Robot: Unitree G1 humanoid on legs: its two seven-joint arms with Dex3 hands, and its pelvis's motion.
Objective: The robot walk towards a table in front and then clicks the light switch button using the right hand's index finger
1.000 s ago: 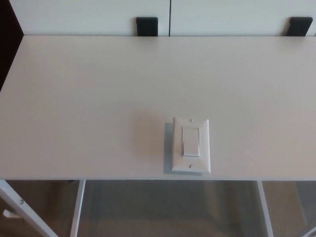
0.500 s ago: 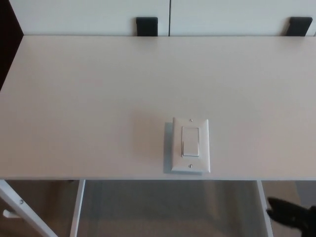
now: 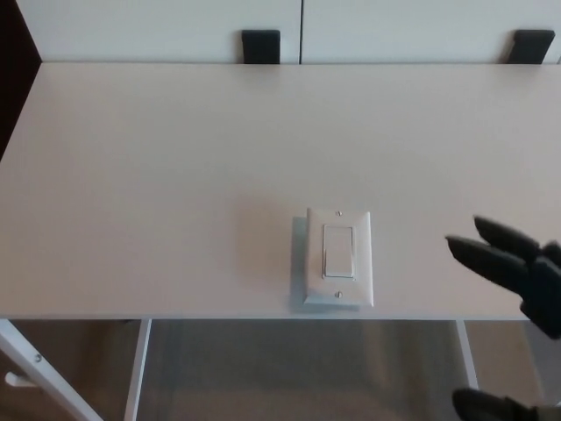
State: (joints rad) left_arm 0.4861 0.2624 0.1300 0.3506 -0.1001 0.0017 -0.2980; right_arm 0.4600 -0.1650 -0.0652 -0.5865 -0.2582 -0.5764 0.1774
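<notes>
Hovering open-fingered over the bench [image 3: 158,158], right hand [image 3: 517,267] pointing toward the light switch [image 3: 338,257], apart from it.

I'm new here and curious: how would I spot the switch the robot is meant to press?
Look at the wide pale table. Near the middle of its front edge lies a white light switch, a rectangular plate with a tall rocker button. It is the only object on the table.

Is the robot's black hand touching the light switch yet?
Apart. The head view shows bare table between the right hand and the light switch; the fingertips point at it from the right.
</notes>
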